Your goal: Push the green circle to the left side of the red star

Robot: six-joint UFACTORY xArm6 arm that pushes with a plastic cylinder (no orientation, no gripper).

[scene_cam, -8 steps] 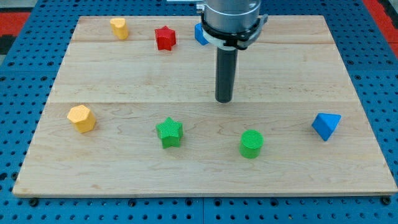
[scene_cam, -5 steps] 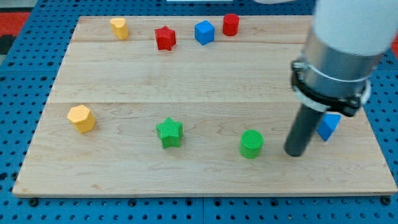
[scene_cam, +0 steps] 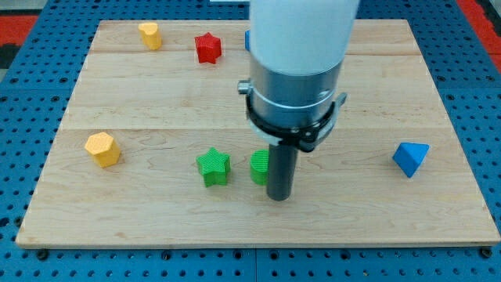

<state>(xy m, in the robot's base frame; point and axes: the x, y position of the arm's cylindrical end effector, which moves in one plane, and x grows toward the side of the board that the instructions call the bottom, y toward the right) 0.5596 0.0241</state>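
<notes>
The green circle (scene_cam: 259, 167) stands on the wooden board near the view's bottom, just right of the green star (scene_cam: 213, 167), with a small gap between them. My tip (scene_cam: 279, 196) is against the green circle's right side, and the rod covers part of it. The red star (scene_cam: 207, 48) sits far off at the view's top, left of centre.
A yellow block (scene_cam: 150, 35) is at the top left and a yellow hexagon (scene_cam: 102, 149) at the left. A blue triangle-like block (scene_cam: 410, 158) is at the right. A blue block's edge (scene_cam: 248, 41) shows behind the arm at the top.
My tip has swept from the green circle's right side toward the left, pushing the green circle left until it stands close to the green star. The arm now hides the blue cube and red cylinder.
</notes>
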